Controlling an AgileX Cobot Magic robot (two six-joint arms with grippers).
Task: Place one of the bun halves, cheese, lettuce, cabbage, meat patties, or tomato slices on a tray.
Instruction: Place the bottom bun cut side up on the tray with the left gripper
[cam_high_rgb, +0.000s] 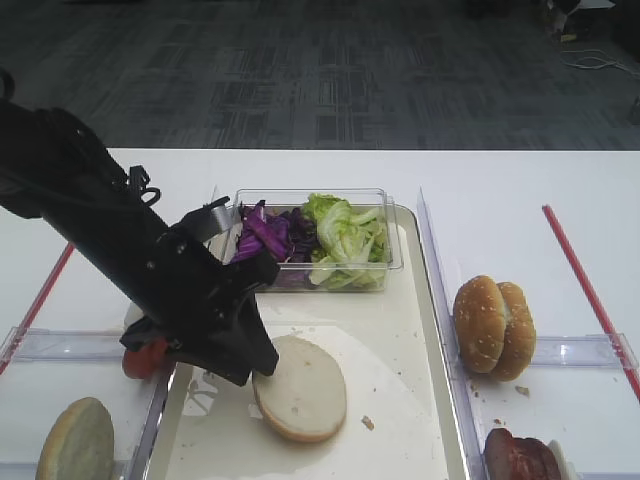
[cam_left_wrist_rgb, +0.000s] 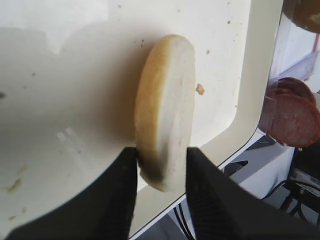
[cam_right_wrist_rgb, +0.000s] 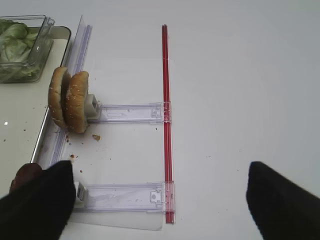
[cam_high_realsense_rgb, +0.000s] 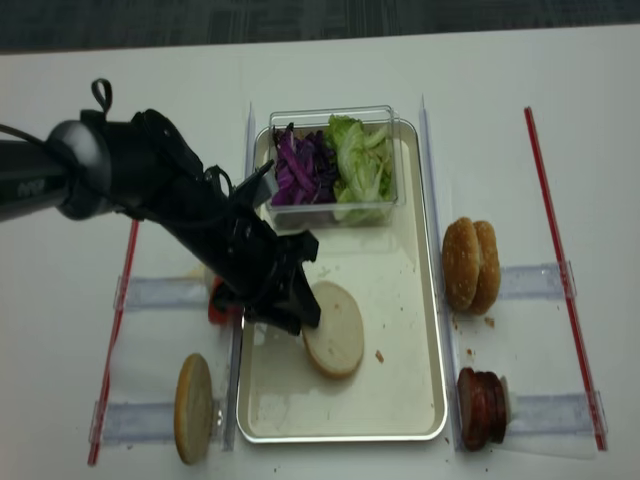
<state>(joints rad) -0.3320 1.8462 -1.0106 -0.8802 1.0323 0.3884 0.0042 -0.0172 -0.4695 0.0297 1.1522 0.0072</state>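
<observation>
The flat bun half (cam_high_rgb: 303, 390) lies low over the cream tray (cam_high_rgb: 392, 330), pale cut face up. My left gripper (cam_high_rgb: 256, 366) is shut on its left edge. In the left wrist view the bun half (cam_left_wrist_rgb: 165, 105) stands edge-on between both black fingers (cam_left_wrist_rgb: 117, 200), which touch its two faces. Purple cabbage (cam_high_rgb: 265, 236) and green lettuce (cam_high_rgb: 346, 240) fill a clear tub at the tray's far end. Meat patties (cam_high_rgb: 520, 456) stand right of the tray, and red tomato slices (cam_high_rgb: 146, 358) peek out behind my left arm. No cheese is in view. My right gripper (cam_right_wrist_rgb: 160, 200) is open over bare table.
Two sesame bun halves (cam_high_rgb: 494, 326) stand together on a clear holder right of the tray. A flat bun half (cam_high_rgb: 76, 440) stands at the near left. Red strips (cam_high_rgb: 590, 290) and clear plastic rails (cam_right_wrist_rgb: 130, 112) lie on the white table.
</observation>
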